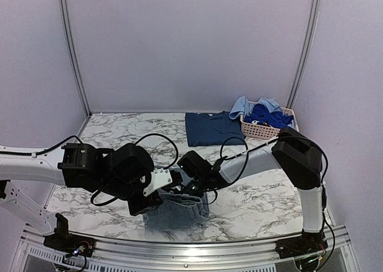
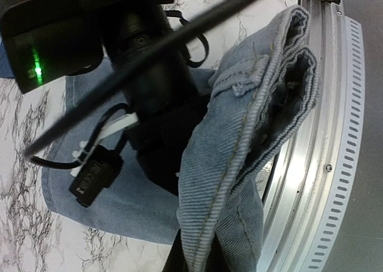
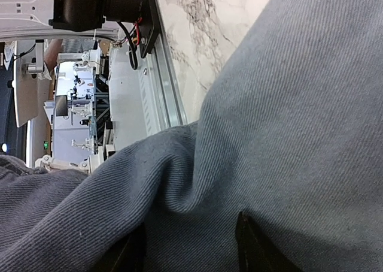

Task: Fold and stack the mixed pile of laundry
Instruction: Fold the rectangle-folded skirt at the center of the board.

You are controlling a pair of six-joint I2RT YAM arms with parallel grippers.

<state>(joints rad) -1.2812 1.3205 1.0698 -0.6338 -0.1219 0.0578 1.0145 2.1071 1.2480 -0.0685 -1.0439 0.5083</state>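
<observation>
A light-blue denim piece (image 1: 179,211) lies bunched near the table's front edge. My left gripper (image 1: 148,201) is at its left side. In the left wrist view it (image 2: 203,255) is shut on a thick seamed fold of the denim (image 2: 257,104), held up off the table, and the fabric hides the fingers. My right gripper (image 1: 194,188) is close beside the left one. In the right wrist view it (image 3: 190,251) has the denim (image 3: 287,104) between its half-open dark fingers (image 3: 257,251). A dark navy shirt (image 1: 212,128) lies folded flat at the back.
A pink perforated basket (image 1: 281,130) at the back right holds bright-blue (image 1: 263,113) and light-blue (image 1: 241,106) garments. The metal rail of the table's front edge (image 2: 311,164) runs right beside the denim. The right arm (image 2: 155,86) crosses close in front of the left wrist.
</observation>
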